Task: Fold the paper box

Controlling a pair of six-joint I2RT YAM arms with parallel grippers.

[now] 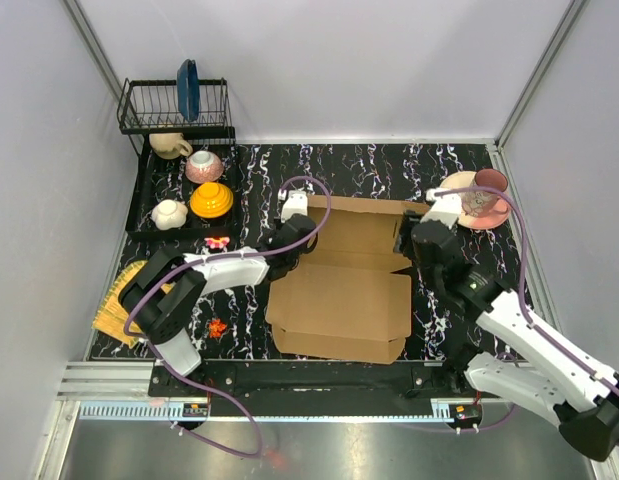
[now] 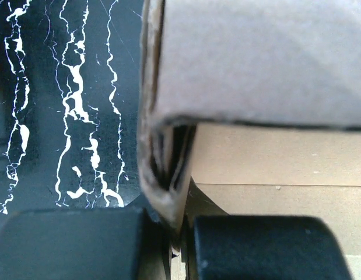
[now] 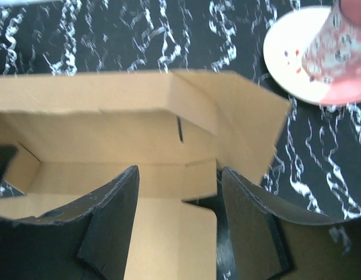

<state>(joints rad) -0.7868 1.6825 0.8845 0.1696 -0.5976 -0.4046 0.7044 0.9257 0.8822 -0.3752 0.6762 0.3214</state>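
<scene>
Paper box (image 1: 339, 300) sits mid-mat (image 1: 449, 170), walls half up; left gripper (image 2: 179, 233) pinches its left wall (image 2: 160, 146), right gripper (image 3: 177, 216) hangs jaws spread by the right flap (image 3: 250, 128); side-wall step, next probably tuck that flap inward squarely.

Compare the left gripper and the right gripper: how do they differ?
The left gripper has jaws shut on a wall of the paper box; the right gripper has jaws apart, holding nothing. The left gripper is at the box's left side, the right gripper at its right. Both are black.
</scene>
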